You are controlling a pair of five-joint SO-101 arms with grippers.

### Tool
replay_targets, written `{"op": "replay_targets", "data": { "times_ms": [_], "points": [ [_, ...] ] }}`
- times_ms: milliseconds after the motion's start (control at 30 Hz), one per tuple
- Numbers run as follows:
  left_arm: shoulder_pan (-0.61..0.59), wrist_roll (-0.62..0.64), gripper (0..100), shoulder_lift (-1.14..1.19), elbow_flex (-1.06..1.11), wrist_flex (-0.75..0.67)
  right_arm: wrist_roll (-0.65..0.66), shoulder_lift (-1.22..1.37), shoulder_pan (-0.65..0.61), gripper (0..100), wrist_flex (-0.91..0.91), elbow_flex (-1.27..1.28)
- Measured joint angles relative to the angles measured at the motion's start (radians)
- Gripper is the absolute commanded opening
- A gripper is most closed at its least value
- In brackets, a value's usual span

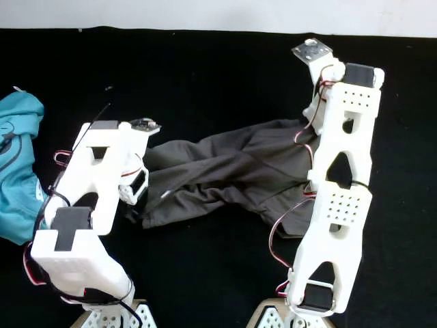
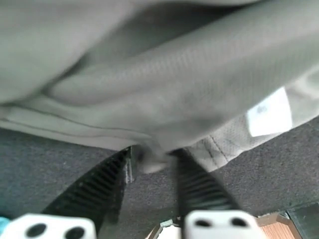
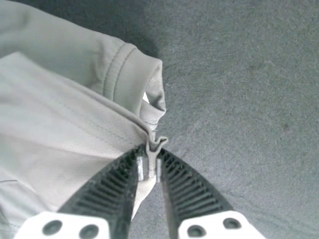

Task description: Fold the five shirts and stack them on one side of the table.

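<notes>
1. Across the middle of the black counter (image 1: 205, 68): grey shirt (image 1: 232, 171), crumpled, lying between the two arms.
2. At the shirt's end nearest the left arm (image 1: 89, 198): left tool (image 2: 152, 158), narrowed to a small gap, pinching a bunched fold of grey fabric.
3. At the opposite end: right tool (image 3: 149, 162), closed almost completely on a thin edge of the grey shirt beside a stitched hem.
4. At the counter's left edge: teal shirt (image 1: 17, 164), unfolded and bunched, apart from the grey shirt, beside the left arm.
</notes>
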Motion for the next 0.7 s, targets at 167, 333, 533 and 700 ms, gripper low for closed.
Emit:
{"op": "replay_targets", "data": {
  "times_ms": [167,333,533,700],
  "points": [
    [0.015,0.000,1,0.003,0.000,0.000,0.000,0.000,0.000,0.5,0.000,0.000],
    [0.015,0.000,1,-0.121,0.000,0.025,0.000,-0.002,0.025,0.5,0.000,-0.018],
    [0.017,0.000,1,-0.356,-0.106,0.181,-0.026,-0.052,0.098,0.5,0.003,-0.106],
    [0.055,0.054,1,-0.381,-0.230,0.245,-0.026,-0.055,0.153,0.5,0.003,-0.209]
  ]
}}
